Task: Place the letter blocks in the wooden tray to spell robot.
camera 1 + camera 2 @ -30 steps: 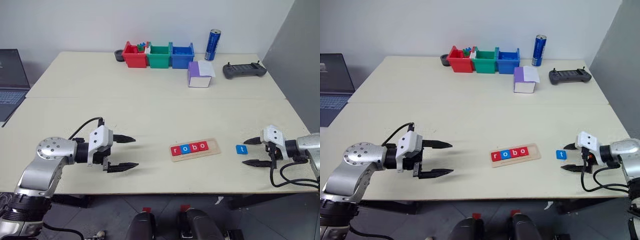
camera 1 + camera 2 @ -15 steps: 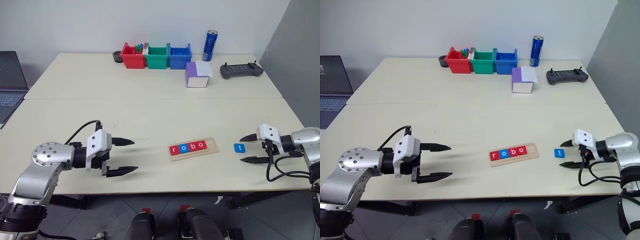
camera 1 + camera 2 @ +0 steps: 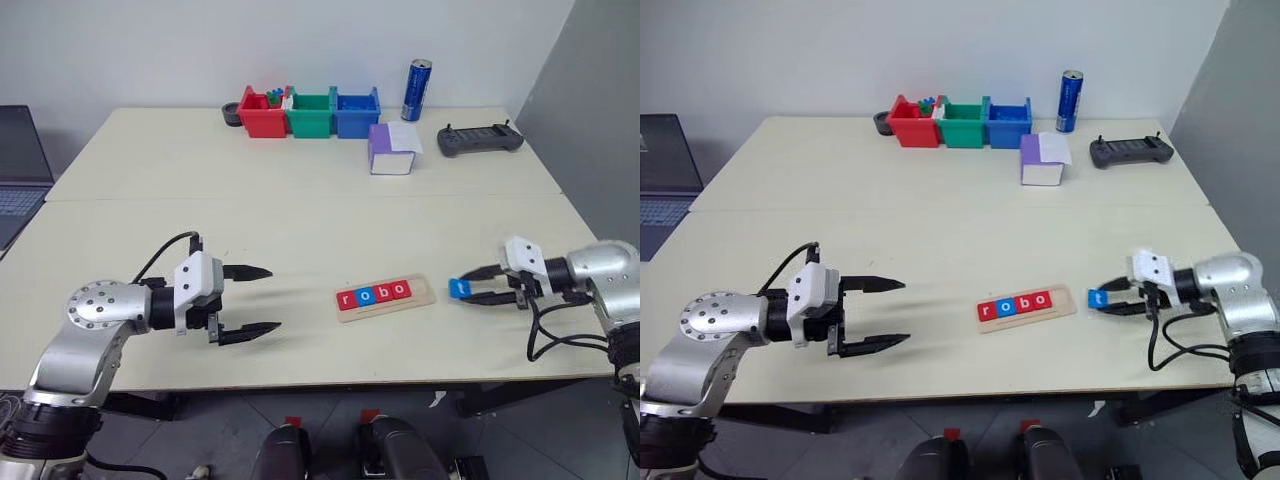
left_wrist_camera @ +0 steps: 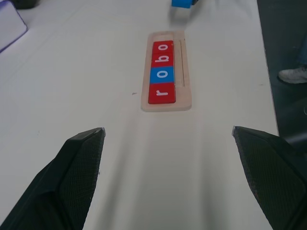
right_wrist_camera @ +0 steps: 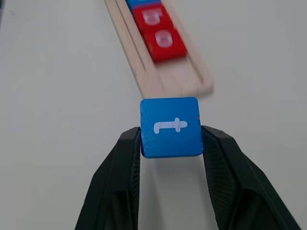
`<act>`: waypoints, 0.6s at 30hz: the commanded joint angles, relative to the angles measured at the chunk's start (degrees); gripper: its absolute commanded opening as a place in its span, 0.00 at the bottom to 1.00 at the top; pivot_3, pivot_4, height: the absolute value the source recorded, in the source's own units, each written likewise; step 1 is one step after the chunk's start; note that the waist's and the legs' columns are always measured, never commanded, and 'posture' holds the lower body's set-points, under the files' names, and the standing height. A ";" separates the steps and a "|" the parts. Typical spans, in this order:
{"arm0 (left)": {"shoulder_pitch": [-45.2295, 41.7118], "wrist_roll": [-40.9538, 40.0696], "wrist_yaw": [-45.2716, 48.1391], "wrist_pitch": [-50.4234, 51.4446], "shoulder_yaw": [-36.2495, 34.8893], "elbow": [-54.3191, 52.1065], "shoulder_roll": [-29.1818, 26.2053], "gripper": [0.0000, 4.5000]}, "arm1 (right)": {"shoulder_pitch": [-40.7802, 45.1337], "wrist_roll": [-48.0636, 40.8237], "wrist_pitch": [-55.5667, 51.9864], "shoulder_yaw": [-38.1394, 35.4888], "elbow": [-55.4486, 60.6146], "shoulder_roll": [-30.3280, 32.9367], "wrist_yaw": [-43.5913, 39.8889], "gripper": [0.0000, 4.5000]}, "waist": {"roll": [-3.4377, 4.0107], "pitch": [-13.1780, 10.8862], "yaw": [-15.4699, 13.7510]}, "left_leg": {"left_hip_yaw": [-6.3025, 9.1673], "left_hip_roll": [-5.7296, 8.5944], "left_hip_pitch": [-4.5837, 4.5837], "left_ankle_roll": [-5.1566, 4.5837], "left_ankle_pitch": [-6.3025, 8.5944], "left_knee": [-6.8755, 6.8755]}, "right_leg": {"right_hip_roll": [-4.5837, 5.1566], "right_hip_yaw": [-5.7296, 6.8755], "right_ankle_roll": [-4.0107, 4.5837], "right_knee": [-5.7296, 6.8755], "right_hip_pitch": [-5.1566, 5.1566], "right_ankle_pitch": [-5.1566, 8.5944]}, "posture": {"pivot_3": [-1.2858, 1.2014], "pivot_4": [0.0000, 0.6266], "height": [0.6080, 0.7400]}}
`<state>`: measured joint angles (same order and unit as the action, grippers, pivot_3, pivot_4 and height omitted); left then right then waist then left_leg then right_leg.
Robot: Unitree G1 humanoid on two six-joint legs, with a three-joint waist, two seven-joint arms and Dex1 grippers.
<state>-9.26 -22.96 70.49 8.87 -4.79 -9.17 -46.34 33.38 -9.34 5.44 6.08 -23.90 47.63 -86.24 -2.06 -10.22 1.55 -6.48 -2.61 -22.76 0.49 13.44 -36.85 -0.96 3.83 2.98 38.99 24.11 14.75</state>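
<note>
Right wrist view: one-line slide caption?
Right pincer grips the blue t block just short of the wooden tray's empty end slot.

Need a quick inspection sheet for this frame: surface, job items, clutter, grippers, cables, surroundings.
Surface: pale table, a seam across it.
Job's things: wooden tray holds four letter blocks reading r, o, b, o; its end slot nearest the right gripper is free. Blue t block is pinched just short of that end.
Clutter: red, green and blue bins, blue can, purple-and-white box, black controller, all at the far edge.
Grippers: left gripper open, holding nothing, well short of the tray; right gripper shut on the t block.
Cables: black cable loops over the left wrist; another hangs under the right.
Surroundings: laptop on the left, white wall behind.
</note>
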 commanded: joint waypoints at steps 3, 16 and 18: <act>0.21 0.66 -1.05 -4.58 0.08 2.04 2.64 1.00 | 4.23 1.85 -3.86 3.74 2.56 -3.46 0.87 0.32 | -0.01 0.01 -0.10 | -0.02 0.00 -0.01 -0.01 0.00 -0.03 | 0.01 -0.01 -0.01 -0.01 0.00 0.00 | 0.52 0.24 1.00; 6.05 -1.27 -1.82 -4.66 -1.95 -0.69 2.86 1.00 | 14.47 8.47 7.19 7.99 -19.84 -8.05 -0.76 0.32 | -0.01 0.01 -0.01 | -0.04 0.02 -0.05 -0.01 0.00 -0.02 | 0.02 -0.02 0.01 -0.02 0.04 0.00 | 0.52 0.24 1.00; 6.87 -1.49 -2.05 -4.43 -2.08 -1.53 2.93 1.00 | 15.34 9.06 8.44 8.32 -22.06 -8.54 -1.26 0.32 | 0.00 0.00 0.00 | -0.04 0.02 -0.05 -0.01 0.00 -0.02 | 0.02 -0.04 0.01 -0.02 0.04 0.00 | 0.52 0.24 1.00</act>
<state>-2.53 -23.09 69.08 4.78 -5.12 -8.21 -42.97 46.47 -0.76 12.05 14.72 -45.13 39.06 -86.11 -2.06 -10.22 1.54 -6.51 -2.59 -22.81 0.49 13.45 -36.88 -0.94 3.81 3.00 38.98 24.15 14.75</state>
